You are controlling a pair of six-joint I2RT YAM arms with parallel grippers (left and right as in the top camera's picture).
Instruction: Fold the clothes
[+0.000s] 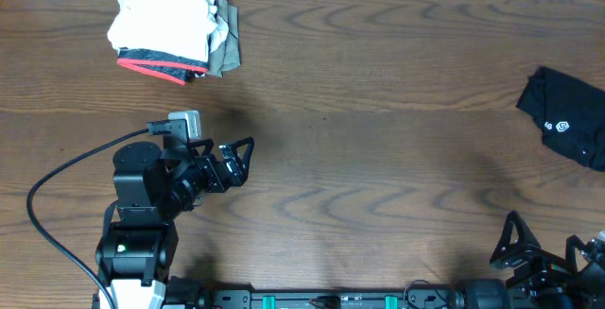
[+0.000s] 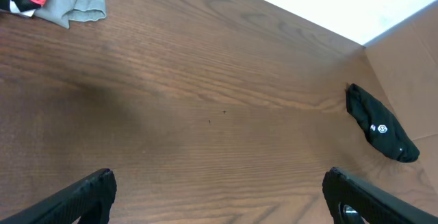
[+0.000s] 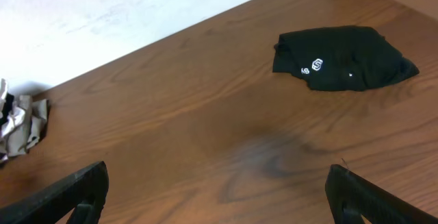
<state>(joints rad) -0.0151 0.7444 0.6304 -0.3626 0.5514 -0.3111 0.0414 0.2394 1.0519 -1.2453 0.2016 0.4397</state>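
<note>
left gripper (image 1: 246, 161) fingers spread wide, holding nothing, over wood table (image 1: 378, 186) front left, right gripper (image 1: 544, 245) fingers spread wide, empty, front right, black garment (image 1: 567, 125) with white logo bunched at right edge, pile of clothes (image 1: 170, 27) white on top, far left corner

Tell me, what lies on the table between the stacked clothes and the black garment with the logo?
Nothing. The overhead view shows only bare wooden table between the stacked clothes and the black garment.

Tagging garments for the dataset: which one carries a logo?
The black garment near the table's right edge, which has a small white logo on it. The pile at far left, with white, red-trimmed and grey pieces, shows none.
</note>
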